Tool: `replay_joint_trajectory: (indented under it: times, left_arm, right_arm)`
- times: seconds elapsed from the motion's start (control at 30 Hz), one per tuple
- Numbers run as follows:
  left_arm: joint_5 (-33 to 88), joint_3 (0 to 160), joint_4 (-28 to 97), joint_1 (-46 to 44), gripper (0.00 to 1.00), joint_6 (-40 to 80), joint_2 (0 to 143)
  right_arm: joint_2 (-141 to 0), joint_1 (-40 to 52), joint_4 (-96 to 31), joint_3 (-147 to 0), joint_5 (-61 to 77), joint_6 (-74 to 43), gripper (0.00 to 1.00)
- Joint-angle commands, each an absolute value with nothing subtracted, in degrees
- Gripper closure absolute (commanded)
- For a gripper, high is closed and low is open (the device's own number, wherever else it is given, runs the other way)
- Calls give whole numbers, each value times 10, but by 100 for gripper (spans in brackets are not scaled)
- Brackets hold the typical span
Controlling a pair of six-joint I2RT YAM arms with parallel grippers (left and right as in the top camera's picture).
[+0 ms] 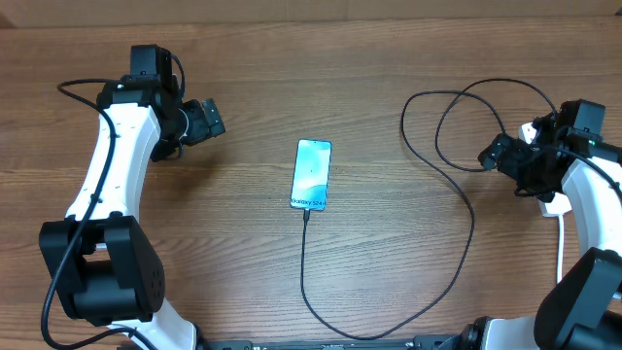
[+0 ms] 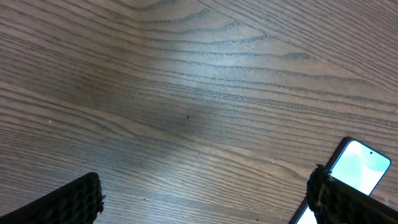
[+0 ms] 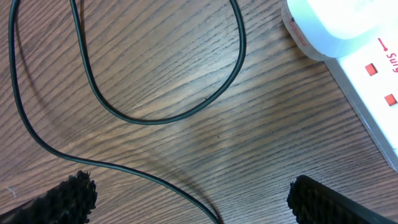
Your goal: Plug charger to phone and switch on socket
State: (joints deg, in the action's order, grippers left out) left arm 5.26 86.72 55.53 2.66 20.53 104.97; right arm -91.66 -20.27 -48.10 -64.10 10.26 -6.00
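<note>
The phone (image 1: 311, 175) lies flat mid-table with its teal screen lit; its corner shows in the left wrist view (image 2: 364, 165). The charger (image 1: 457, 262), a thin black cable, meets the phone's near edge, runs toward me, then curves right and up into loops (image 3: 155, 118). The socket (image 3: 367, 74), a white strip with red switches, lies at the far right, mostly hidden under my right arm (image 1: 557, 206). A white plug block (image 3: 326, 25) sits in it. My left gripper (image 1: 209, 119) (image 2: 205, 186) is open over bare wood left of the phone. My right gripper (image 1: 491, 153) (image 3: 189, 186) is open above the cable beside the socket.
A white cord (image 1: 562, 248) leaves the socket toward the near right. The arm bases stand at the near left (image 1: 97, 277) and near right (image 1: 588, 297) corners. The rest of the wooden table (image 1: 292, 68) is bare.
</note>
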Motion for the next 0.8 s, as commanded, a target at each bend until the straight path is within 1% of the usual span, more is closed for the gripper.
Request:
replay_joint_trajectory:
  times: [0.0,0.47,0.77]
  left_arm:
    - [44,872,554,23,0,193,1049]
    - [43,870,555,5,0,193,1042]
    - [43,870,555,-13,0,193,912]
  right_arm:
    - [-917,-202,-479,-637,106,-61,0]
    - [-917,-202,-479,-637,106,-61,0]
    - [-917,-202,-479,-637,106,-61,0]
